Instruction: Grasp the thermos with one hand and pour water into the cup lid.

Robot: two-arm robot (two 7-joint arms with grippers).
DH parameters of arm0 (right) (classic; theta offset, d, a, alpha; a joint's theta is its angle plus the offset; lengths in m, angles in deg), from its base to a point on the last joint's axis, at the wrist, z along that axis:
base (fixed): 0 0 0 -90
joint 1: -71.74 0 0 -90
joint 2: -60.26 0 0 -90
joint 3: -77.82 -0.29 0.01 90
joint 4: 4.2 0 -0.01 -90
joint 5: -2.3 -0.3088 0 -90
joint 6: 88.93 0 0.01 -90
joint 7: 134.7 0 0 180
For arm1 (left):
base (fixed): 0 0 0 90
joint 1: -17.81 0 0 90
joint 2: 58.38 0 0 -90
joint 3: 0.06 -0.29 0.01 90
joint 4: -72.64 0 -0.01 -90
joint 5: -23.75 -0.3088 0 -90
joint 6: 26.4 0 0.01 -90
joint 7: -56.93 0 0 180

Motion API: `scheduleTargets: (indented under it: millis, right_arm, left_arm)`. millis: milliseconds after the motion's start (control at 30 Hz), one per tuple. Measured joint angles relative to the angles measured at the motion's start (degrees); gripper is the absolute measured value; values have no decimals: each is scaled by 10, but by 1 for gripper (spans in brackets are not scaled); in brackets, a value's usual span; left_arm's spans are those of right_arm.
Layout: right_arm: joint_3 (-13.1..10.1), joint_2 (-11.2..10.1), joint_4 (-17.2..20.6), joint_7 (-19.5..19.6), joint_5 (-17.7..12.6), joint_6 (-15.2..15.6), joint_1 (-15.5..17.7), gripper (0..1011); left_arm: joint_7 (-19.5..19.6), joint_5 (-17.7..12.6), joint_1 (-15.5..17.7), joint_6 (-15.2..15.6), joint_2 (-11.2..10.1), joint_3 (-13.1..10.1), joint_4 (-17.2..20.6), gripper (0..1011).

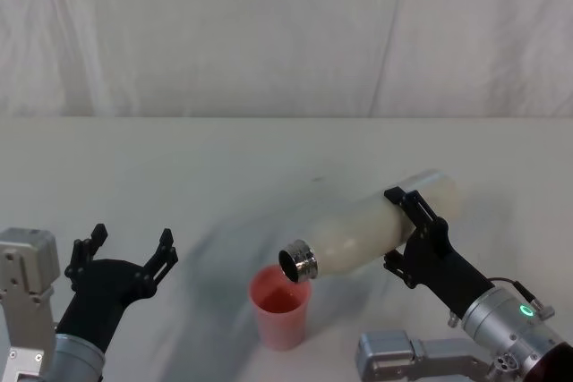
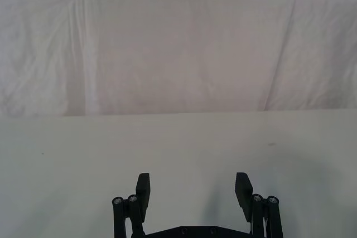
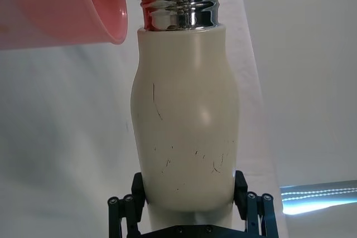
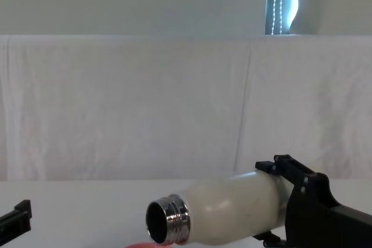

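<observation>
My right gripper point(image 1: 410, 232) is shut on the cream-white thermos point(image 1: 380, 230), which it holds tilted almost level. The thermos's steel neck point(image 1: 299, 262) points down-left over the pink cup lid point(image 1: 281, 308) standing on the table. In the right wrist view the thermos point(image 3: 187, 121) fills the middle, its neck point(image 3: 178, 3) beside the cup lid's rim point(image 3: 72, 6), with the black fingers point(image 3: 139, 190) clamped on its base. The chest view shows the thermos point(image 4: 224, 210) held by the right gripper point(image 4: 279, 201). My left gripper point(image 1: 125, 252) hovers open at the near left, empty, and shows again as the left gripper point(image 2: 192, 190).
The table point(image 1: 224, 167) is bare and white, and a white draped backdrop point(image 1: 286, 33) closes off the far side. Open table lies between my left gripper and the cup lid.
</observation>
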Motion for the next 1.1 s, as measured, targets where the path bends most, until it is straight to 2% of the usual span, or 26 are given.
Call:
scheduleTargets:
  millis: [1100]
  right_arm:
    - [6, -6, -6, 13, 17, 1, -12, 960]
  left_arm:
    - [0, 0, 0, 0, 0, 0, 0, 1001]
